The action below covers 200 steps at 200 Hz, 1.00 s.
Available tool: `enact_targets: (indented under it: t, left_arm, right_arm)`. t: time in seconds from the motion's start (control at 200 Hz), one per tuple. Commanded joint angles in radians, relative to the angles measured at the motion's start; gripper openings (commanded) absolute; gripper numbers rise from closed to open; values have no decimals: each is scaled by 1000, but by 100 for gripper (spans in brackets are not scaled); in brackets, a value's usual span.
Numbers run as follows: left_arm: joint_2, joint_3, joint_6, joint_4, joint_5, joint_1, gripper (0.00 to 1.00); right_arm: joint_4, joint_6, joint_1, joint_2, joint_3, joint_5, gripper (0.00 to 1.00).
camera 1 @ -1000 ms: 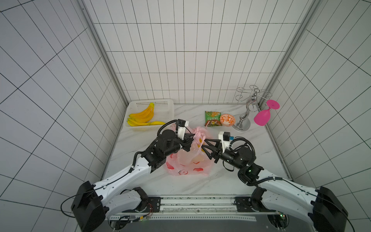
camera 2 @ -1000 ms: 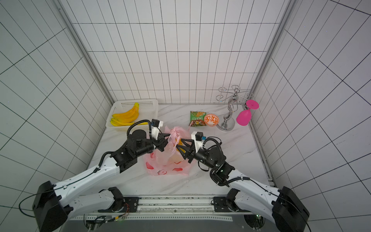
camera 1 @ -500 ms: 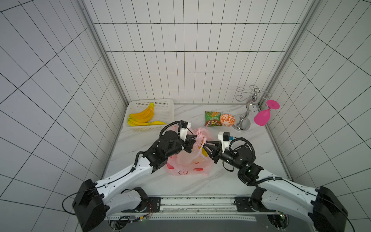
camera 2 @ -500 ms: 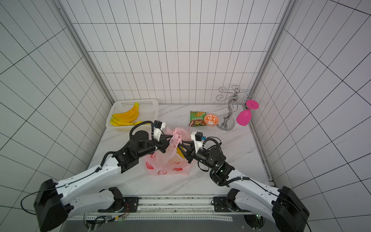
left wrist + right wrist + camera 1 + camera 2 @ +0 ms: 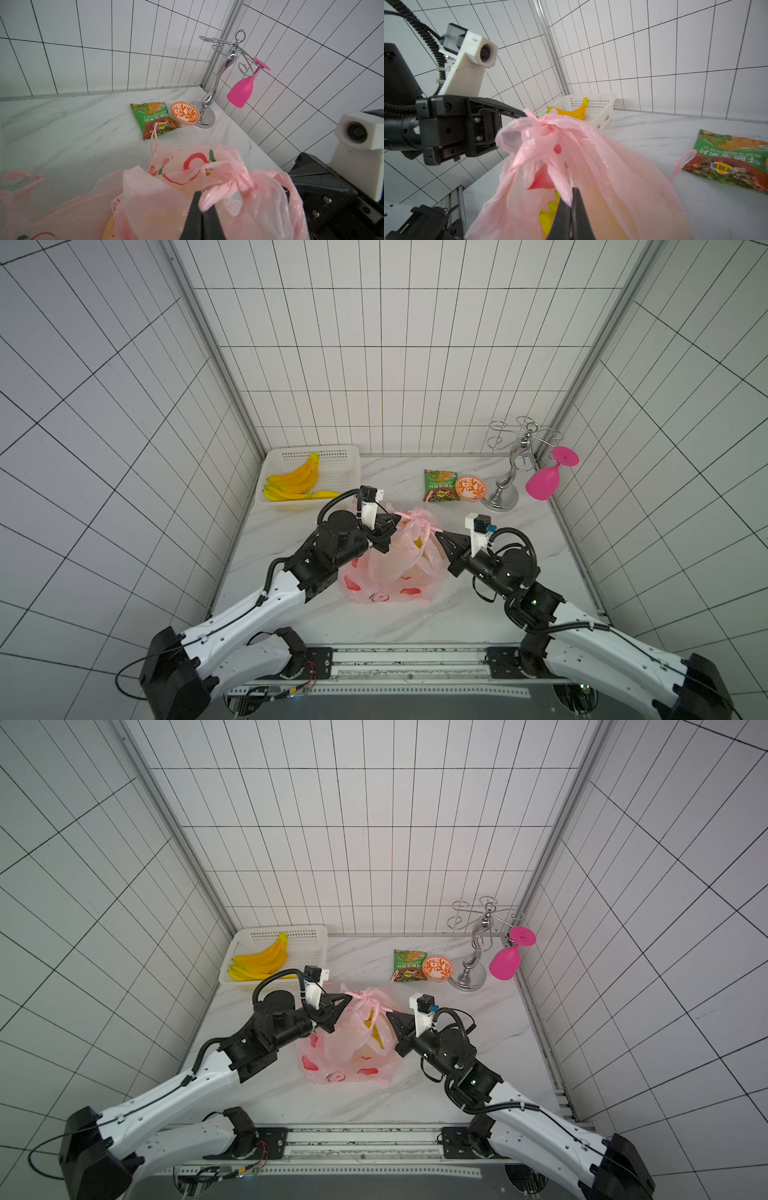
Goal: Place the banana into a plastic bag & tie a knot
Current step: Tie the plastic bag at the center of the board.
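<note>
On the marble tabletop [image 5: 374, 626], plastic bag [image 5: 390, 572] handles are clamped by left gripper [image 5: 202, 207] and right gripper [image 5: 571, 204]; a knot-tightening outward pull is judged next.

A white basket [image 5: 337, 472] sits centre-left in a top view. Centre-right stand a snack packet [image 5: 440, 486], a patterned bowl [image 5: 470, 488] and a rack [image 5: 501, 498] holding a pink glass [image 5: 541, 485].

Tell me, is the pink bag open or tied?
Tied, perhaps loosely: the pink bag has handles bunched into a knot; left gripper and right gripper each pinch one.
</note>
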Motion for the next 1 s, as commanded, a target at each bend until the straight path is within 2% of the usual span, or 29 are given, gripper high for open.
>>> enact_targets:
  t: [0.0,0.195,0.44,0.565,0.665,0.775,0.994]
  left_arm:
    - [-16,18,-1,3,-37,35,0]
    - [-30,45,-17,-17,-72,78,0]
    - [-51,60,-85,-8,-65,246,0]
    - [-56,13,-127,-11,-84,303,0]
    - [-66,-89,-190,-2,-82,332,0]
    - [-76,-233,-238,43,-84,362,0]
    - [-48,-423,-338,153,28,543,0]
  right_arm:
    - [-123,-44,-17,-17,68,106,0]
    - [-200,-101,-29,-1,133,198,0]
    - [-285,-196,-86,71,310,272,0]
    - [-339,-199,-143,132,354,289,0]
    - [-367,-154,-170,143,303,292,0]
    - [-365,-77,-201,99,167,319,0]
    - [-361,60,-306,91,-18,268,0]
